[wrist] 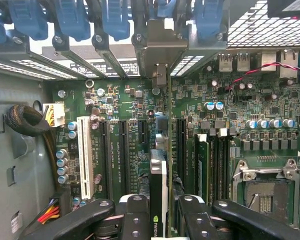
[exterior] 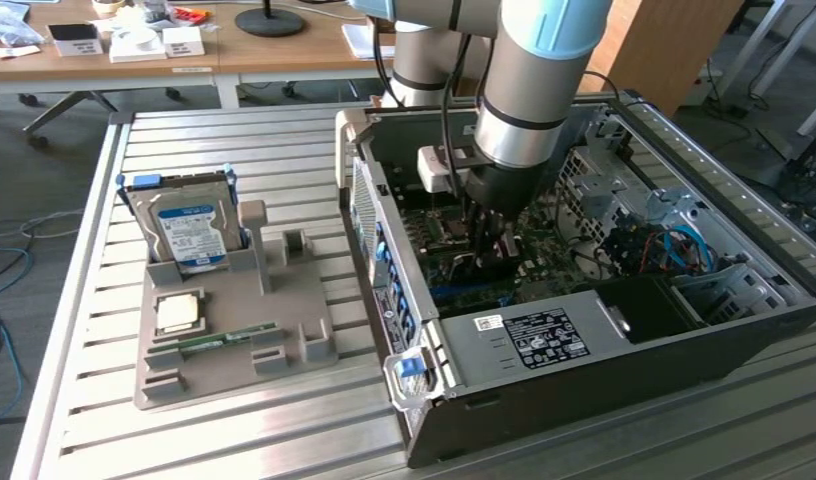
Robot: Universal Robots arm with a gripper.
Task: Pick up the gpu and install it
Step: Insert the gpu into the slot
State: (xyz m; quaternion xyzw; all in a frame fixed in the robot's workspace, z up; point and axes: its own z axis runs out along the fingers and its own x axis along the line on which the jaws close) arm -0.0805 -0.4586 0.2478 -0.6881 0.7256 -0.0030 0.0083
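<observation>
Tray, exterior view's left: you are looking at a grey holder tray [exterior: 235, 345] lying on a slatted metal table [exterior: 181, 150].
Hard drive: a silver drive with a blue-and-white label [exterior: 191, 235] is standing upright in the tray; its print is too small to read.
RAM stick: a narrow green stick [exterior: 228, 336] is lying flat in the tray, with a small pale square part [exterior: 176, 312] just behind it.
Computer case, exterior view's centre to right: an open tower case [exterior: 728, 340] is lying on its side, showing you its green motherboard [exterior: 568, 262].
Power supply label: a black-and-white sticker [exterior: 548, 337] is sitting on the grey box inside the case; you cannot read its text.
Arm: the robot arm is reaching down into the case, its gripper [exterior: 495, 245] hanging low over the motherboard.
Wrist view, extras: here you are seeing blue slot latches [wrist: 112, 17], a white slot [wrist: 85, 157], black slots and an empty processor socket [wrist: 265, 192], which the exterior view is not resolving.
Gpu: the gpu [wrist: 158, 192] is standing on edge between the black fingers [wrist: 135, 217], its silver bracket running toward the case's rear slots; whether it is seated in a slot you cannot tell.
Gripper [wrist: 158, 220]: partly closed, clamping the gpu from both sides.
Writing: a small green-and-white logo is showing on the card's edge.
</observation>
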